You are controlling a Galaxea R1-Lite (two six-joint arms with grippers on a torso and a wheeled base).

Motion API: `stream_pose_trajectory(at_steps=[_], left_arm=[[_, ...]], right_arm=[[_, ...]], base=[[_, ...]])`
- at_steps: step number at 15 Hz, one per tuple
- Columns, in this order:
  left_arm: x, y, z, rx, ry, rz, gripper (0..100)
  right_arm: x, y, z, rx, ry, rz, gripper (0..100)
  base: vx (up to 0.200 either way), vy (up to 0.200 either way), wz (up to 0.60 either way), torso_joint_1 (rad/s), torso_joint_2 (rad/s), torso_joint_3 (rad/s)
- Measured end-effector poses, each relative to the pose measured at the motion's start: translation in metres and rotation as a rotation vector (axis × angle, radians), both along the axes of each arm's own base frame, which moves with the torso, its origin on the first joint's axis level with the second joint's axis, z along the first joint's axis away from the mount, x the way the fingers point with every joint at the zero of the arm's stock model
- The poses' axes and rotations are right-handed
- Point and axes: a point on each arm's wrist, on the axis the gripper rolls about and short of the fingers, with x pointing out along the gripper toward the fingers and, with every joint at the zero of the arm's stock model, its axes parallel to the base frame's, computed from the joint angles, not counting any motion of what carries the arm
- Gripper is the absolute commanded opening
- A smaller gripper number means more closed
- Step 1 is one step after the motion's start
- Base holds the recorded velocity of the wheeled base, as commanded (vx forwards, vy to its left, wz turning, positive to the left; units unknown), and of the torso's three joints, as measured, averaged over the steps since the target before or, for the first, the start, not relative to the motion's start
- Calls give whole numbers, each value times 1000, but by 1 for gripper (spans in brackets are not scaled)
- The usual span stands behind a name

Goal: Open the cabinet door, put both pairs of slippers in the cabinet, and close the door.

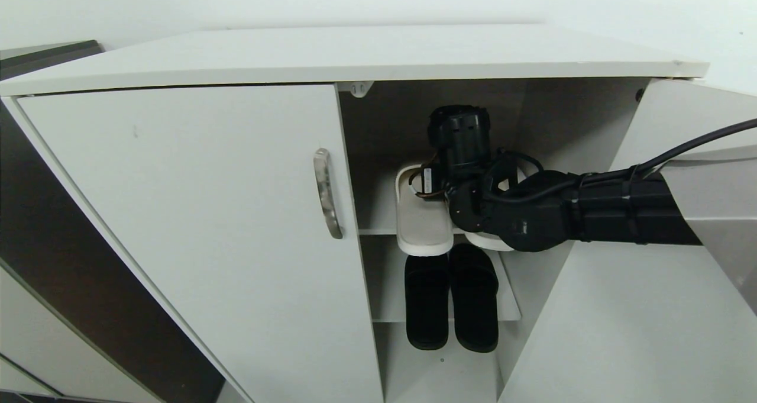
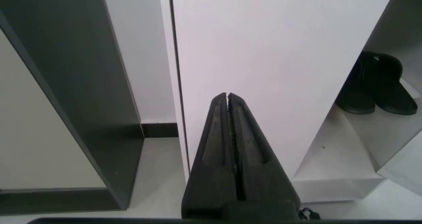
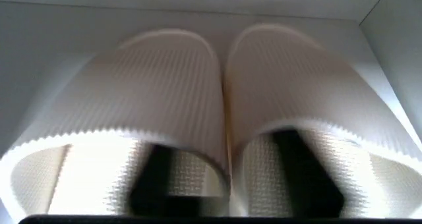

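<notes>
White slippers (image 1: 421, 219) lie side by side on the upper shelf (image 1: 375, 230) of the cabinet (image 1: 355, 54), their near ends overhanging its edge (black slippers (image 1: 450, 299) sit one shelf below). Right hand (image 3: 227, 184): fingers (image 3: 150, 181) apart, one inside each strap. Left hand (image 2: 229, 138): pressed together, before the closed door (image 1: 195, 225).

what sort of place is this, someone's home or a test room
Probably an indoor entryway or a mock-up of one: a white shoe cabinet with one door open, black slippers on a lower shelf, white slippers on the shelf above, plain wall behind.
</notes>
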Motion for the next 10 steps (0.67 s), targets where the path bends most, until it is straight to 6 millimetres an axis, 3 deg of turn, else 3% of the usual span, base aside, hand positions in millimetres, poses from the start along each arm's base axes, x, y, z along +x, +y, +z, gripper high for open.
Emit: stream_pose_trajectory(at_steps=[4, 9, 10], left_arm=[[0, 0, 0, 0, 0, 0, 0], [0, 0, 0, 1, 0, 0, 0], [0, 0, 0, 1, 0, 0, 0]], right_arm=[[-11, 0, -3, -19, 18, 10, 100], [-55, -4, 7, -26, 26, 46, 100], [-67, -6, 7, -26, 25, 54, 0]], base=[[0, 0, 0, 0, 0, 0], [0, 0, 0, 0, 0, 0], [0, 0, 0, 0, 0, 0]])
